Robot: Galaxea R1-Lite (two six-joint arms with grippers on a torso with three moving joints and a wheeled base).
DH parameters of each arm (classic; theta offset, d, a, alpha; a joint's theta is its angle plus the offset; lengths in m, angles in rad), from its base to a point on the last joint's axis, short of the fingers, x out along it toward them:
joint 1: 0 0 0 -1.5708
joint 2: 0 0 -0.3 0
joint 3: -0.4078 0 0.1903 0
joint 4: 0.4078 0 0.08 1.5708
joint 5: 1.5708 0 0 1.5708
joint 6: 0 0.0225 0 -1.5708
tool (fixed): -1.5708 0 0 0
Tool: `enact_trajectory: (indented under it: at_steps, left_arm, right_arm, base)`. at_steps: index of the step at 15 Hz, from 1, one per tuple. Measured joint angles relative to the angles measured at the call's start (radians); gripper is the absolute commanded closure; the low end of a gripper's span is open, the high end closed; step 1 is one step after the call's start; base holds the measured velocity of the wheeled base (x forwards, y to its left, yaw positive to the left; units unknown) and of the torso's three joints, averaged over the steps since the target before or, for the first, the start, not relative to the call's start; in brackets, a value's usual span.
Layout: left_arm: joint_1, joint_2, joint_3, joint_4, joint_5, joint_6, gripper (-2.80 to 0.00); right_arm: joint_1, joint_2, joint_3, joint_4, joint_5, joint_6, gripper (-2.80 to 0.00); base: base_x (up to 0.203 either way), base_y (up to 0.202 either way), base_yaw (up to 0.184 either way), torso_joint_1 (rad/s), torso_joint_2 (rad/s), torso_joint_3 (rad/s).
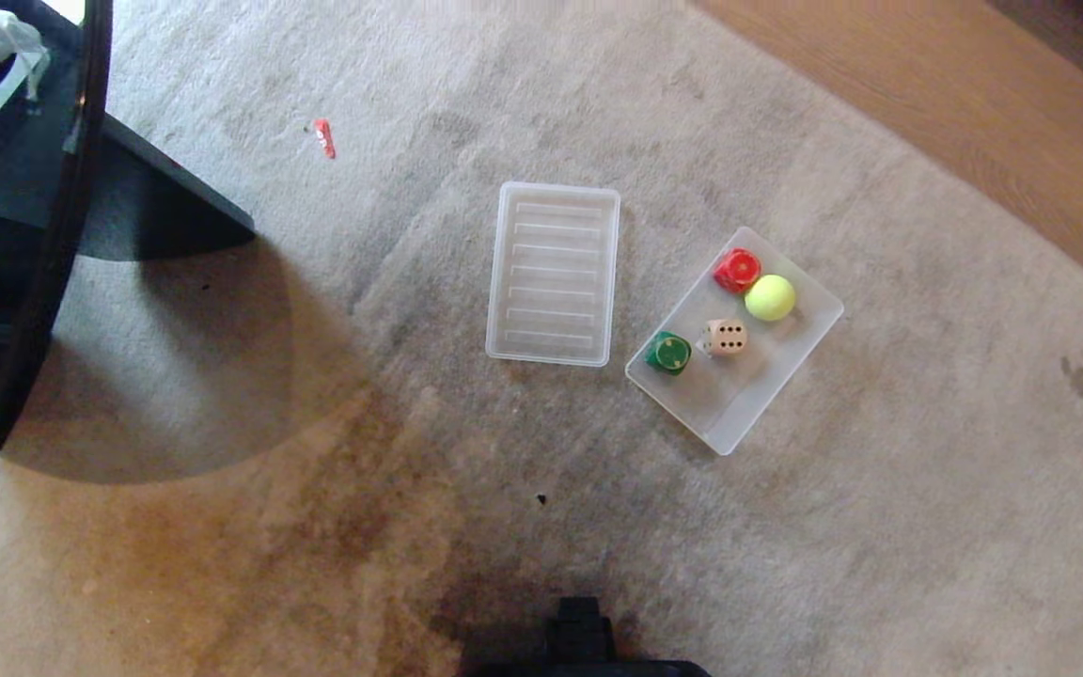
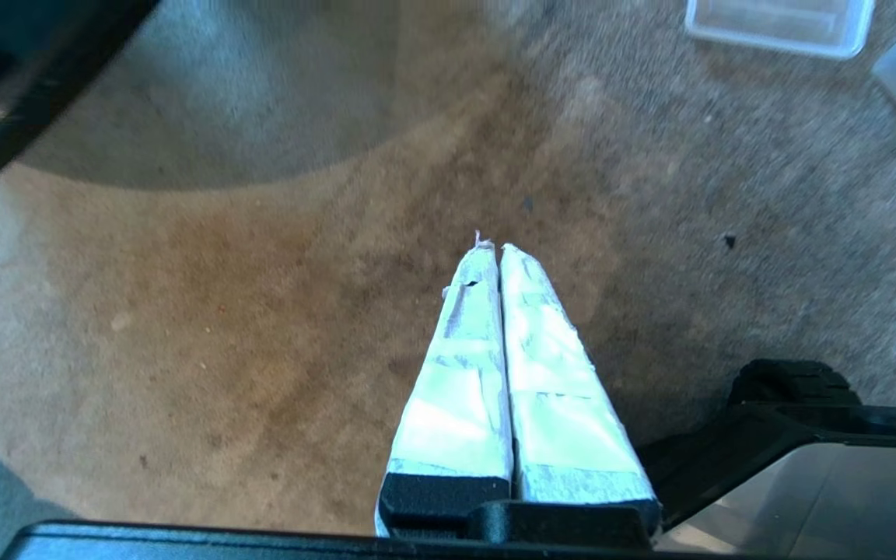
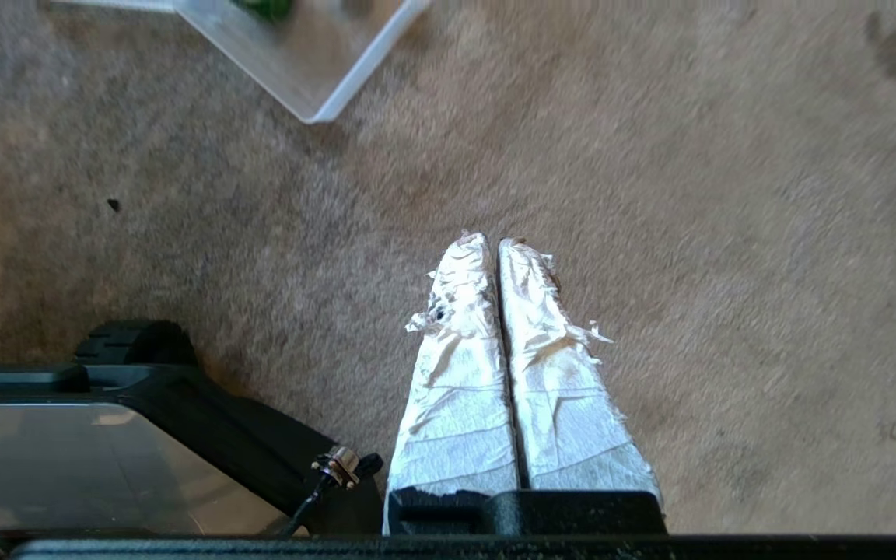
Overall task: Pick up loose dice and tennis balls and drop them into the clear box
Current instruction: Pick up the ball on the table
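head overhead; wrists low, carpetward [image 1: 222,527]

On the carpet [image 1: 861,489], the clear box [image 1: 756,404] lies right of the ribbed lid [image 1: 553,274], near it but apart; inside the box sit the tennis ball [image 1: 770,297], one loose die [image 1: 726,338] and two further dice [image 1: 737,270]; the third die [image 1: 668,353] appears to rest against the box's left wall; a table [image 1: 62,188] stands far left.
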Motion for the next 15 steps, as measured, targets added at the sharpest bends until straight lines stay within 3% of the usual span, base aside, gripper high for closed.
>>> enact_trajectory:
  at_steps: [15]
  left_arm:
    - [0.0,0.0,0.0,0.0,0.0,-0.001,0.0]
  right_arm:
    - [0.0,0.001,0.0,0.0,0.0,0.0,0.0]
  base:
    - [0.0,0.0,0.0,0.003,0.0,0.205]
